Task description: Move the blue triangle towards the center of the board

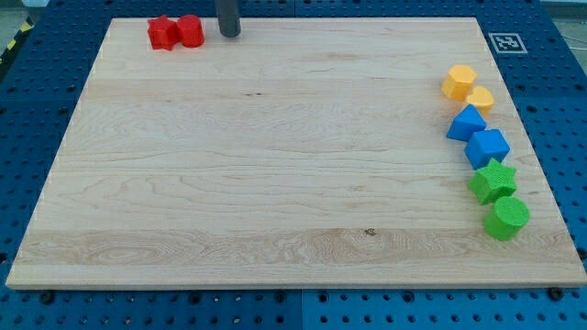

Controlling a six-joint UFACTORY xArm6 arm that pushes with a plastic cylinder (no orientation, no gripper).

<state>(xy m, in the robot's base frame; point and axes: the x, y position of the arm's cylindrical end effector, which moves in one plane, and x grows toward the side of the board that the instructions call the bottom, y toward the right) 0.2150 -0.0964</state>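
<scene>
The blue triangle (467,123) lies near the board's right edge, in a column of blocks. Just below it and touching it is a blue cube-like block (487,147). My tip (228,33) is at the view's top, left of centre, just right of two red blocks (176,32). It is far from the blue triangle, which lies well to its right and lower in the view.
Above the blue triangle are a yellow hexagon (459,81) and a yellow heart-shaped block (480,99). Below the blue blocks are a green star (492,181) and a green cylinder (505,218). A marker tag (506,42) sits beyond the wooden board's (275,183) top right corner.
</scene>
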